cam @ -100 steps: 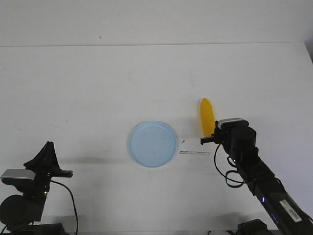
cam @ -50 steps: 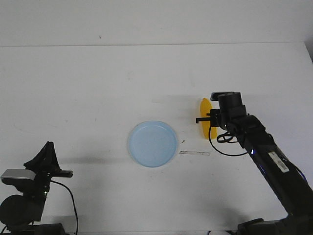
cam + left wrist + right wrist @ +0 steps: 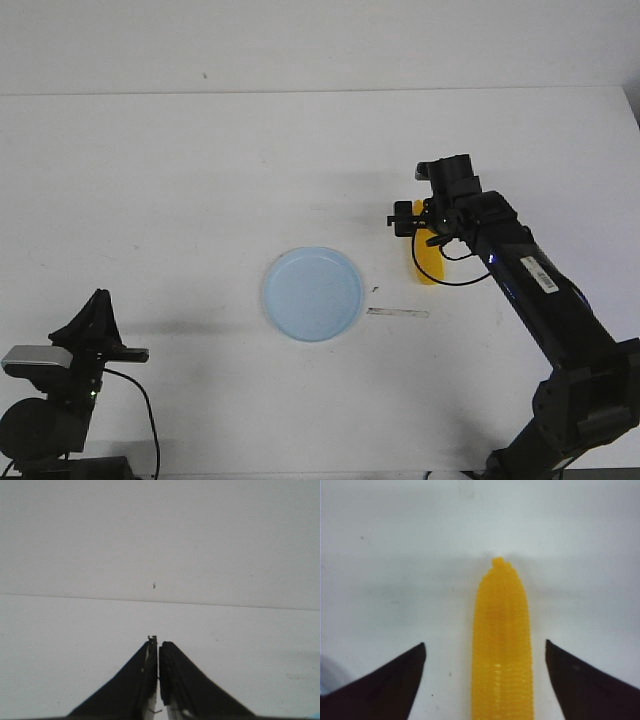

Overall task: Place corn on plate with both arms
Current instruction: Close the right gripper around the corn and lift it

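The right gripper [image 3: 425, 225] is over the corn [image 3: 427, 262], its jaws spread wide. In the right wrist view the two dark fingers [image 3: 385, 680] stand on either side of the cob [image 3: 502, 645], each with a gap of bare counter between it and the yellow kernels, so nothing is held. The corn lies flat on the white counter [image 3: 200, 180], lengthwise toward the far edge, its tapered tip pointing away from the robot. In the front view the gripper crosses the far part of the cob; the far tip shows between its parts and the near, rounded part shows below it.

The plate [image 3: 312, 294] sits on the counter to the left of the corn, near it but not touching, and holds nothing. A thin, pale strip [image 3: 398, 313] lies on the counter between the plate and the right arm [image 3: 540, 290], just in front of the corn.

The left gripper [image 3: 158, 680] is closed, its two black fingers pressed together with nothing between them. The left arm [image 3: 70, 370] is folded low at the near left corner, well apart from the plate and the corn.
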{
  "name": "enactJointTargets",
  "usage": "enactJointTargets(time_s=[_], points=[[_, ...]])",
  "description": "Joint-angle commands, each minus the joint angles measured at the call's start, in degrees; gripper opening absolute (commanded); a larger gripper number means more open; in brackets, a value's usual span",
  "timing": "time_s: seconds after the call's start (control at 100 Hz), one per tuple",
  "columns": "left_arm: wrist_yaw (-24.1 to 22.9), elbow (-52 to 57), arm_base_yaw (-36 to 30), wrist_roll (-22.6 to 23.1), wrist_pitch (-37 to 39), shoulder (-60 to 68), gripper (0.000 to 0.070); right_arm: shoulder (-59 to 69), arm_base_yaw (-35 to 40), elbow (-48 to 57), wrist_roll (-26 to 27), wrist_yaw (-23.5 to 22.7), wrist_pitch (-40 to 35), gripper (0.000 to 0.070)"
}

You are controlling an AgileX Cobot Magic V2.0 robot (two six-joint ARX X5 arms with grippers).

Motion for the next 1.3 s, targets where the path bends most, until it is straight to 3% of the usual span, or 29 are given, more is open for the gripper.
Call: enactJointTargets(time_s=[0.0,1.15,1.29], points=[[-0.2,0.6,0.0,-0.3,0.6,-0.1,0.0001,1.4,0.4,1.0,0.6,0.1,0.6,0.0578],[-0.2,0.6,0.0,-0.3,0.6,-0.1,0.0001,7.1,-1.0,-5.6,0.8,-0.5,3.0,0.0564],[-0.2,0.6,0.0,-0.3,0.6,-0.1,0.0001,7.1,-1.2,-5.7,0.7,-0.6,3.2,0.0448]])
